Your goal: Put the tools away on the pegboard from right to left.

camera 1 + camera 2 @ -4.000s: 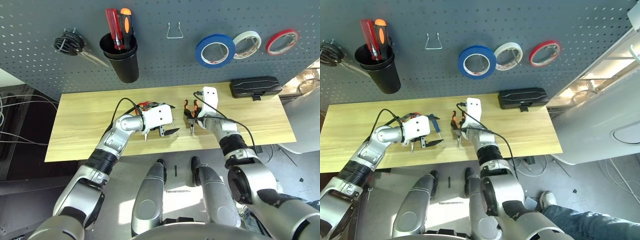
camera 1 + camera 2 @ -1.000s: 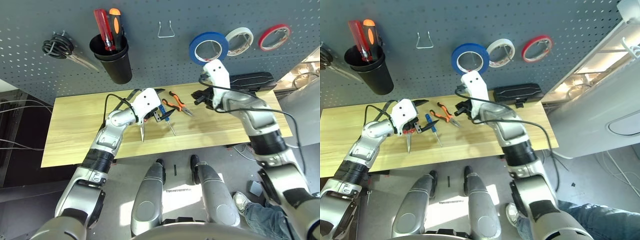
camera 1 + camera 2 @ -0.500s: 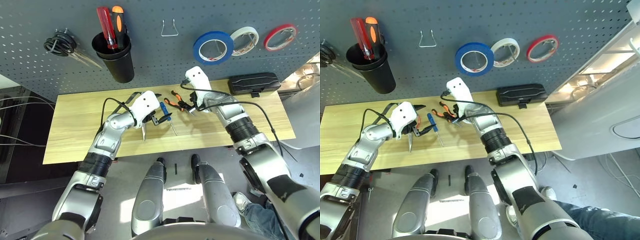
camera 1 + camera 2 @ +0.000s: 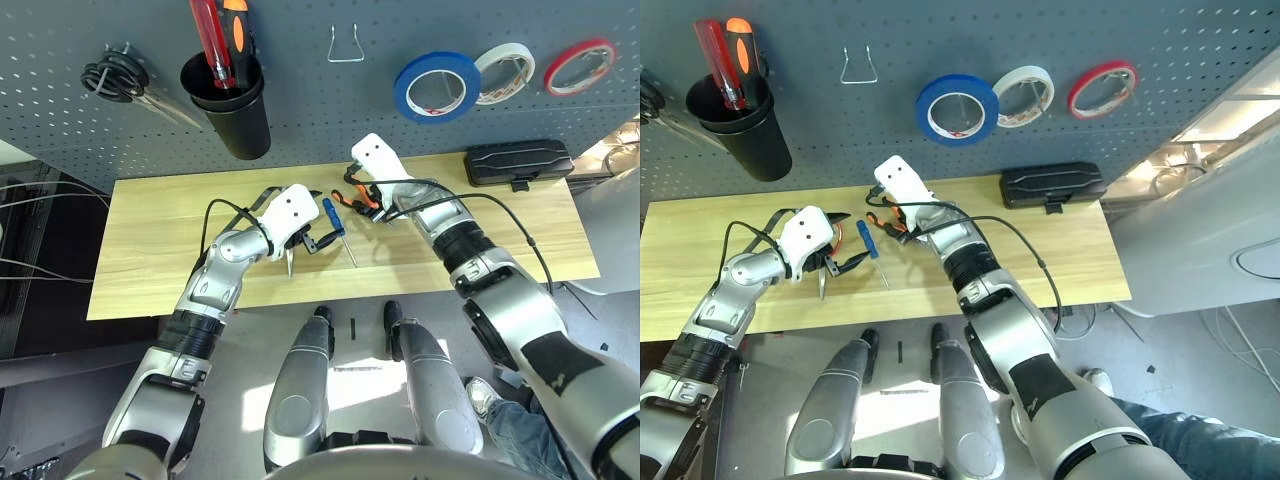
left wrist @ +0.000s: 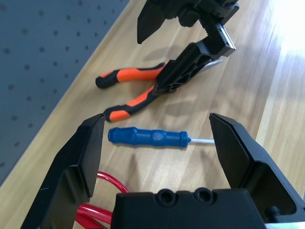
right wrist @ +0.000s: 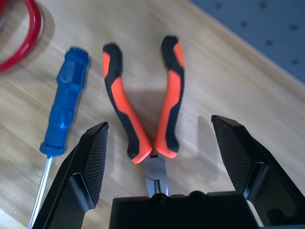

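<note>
The orange-and-black pliers [image 6: 143,109] lie on the wooden table [image 4: 150,250], handles toward the pegboard [image 4: 300,120]. My right gripper [image 6: 158,122] hangs open just over them, one finger on each side, not touching. Beside the pliers lies the small blue screwdriver [image 5: 147,137]. My left gripper [image 5: 156,117] is open and low in front of it. The red scissor handles [image 5: 102,183] lie under that gripper. A wide blue tape roll [image 4: 431,86] hangs on the pegboard.
A black cup [image 4: 228,105] holding a red and an orange screwdriver hangs left of an empty wire hook [image 4: 345,50]. White tape [image 4: 505,72] and red tape [image 4: 580,65] hang right of the blue roll. A black case [image 4: 520,162] lies at the table's back right. Black-handled scissors [image 4: 118,78] hang far left.
My right arm has swung left from below the blue tape roll to the pliers, and its jaws have opened wide. The left gripper has moved a little. The camera has shifted.
</note>
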Motion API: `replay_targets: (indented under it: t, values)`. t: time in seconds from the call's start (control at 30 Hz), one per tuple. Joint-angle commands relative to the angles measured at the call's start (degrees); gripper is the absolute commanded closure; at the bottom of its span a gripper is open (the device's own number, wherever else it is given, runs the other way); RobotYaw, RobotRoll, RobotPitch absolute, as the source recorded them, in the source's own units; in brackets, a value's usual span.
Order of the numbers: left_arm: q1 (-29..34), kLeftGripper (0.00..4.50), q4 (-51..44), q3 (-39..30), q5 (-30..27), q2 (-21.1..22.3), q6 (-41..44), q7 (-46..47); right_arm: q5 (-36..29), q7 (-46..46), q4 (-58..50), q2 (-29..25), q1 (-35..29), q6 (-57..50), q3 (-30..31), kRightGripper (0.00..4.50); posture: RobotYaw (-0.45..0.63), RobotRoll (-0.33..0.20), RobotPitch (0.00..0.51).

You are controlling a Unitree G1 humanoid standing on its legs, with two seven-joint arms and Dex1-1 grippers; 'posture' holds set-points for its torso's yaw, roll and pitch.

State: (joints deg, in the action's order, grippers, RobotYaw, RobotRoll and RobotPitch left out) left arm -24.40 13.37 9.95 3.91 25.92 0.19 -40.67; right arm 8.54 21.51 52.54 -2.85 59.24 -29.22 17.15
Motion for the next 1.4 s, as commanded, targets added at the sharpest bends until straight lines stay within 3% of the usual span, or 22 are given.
replay_targets:
  t: [0.03,0.57,0.93,1.03,1.23,1.4]
  values:
    - [1.28,0.0,-0.89,1.53,0.11,0.06,1.02,-1.37,1.19,-0.6,1.67,0.5,-0.61,-1.31,-0.03,0.03,0.13,0.0,0.451]
    - [1.03,0.0,-0.72,1.66,0.2,-0.37,1.29,-1.75,2.38,-3.08,6.21,0.9,-0.82,-0.23,-1.15,0.03,0.13,0.0,0.451]
    - [1.37,0.0,-0.99,1.43,0.18,-0.15,1.32,-1.65,2.37,-6.29,13.91,5.0,2.04,6.7,-3.83,0.03,0.15,0.0,0.453]
    - [1.35,0.0,-0.9,1.35,0.22,-0.12,1.32,-1.52,2.65,-6.08,14.87,5.25,2.56,6.98,-3.74,0.63,0.15,0.0,0.453]
    - [1.26,0.0,-0.69,1.26,0.23,-0.18,1.18,-1.32,3.34,-5.87,15.32,5.16,2.69,7.06,-3.58,2.55,0.15,0.0,0.448]
    - [0.65,0.0,-0.05,1.39,0.17,-0.66,0.88,-1.09,4.08,-5.58,14.82,4.3,2.55,6.91,-3.14,2.56,0.14,0.0,0.437]
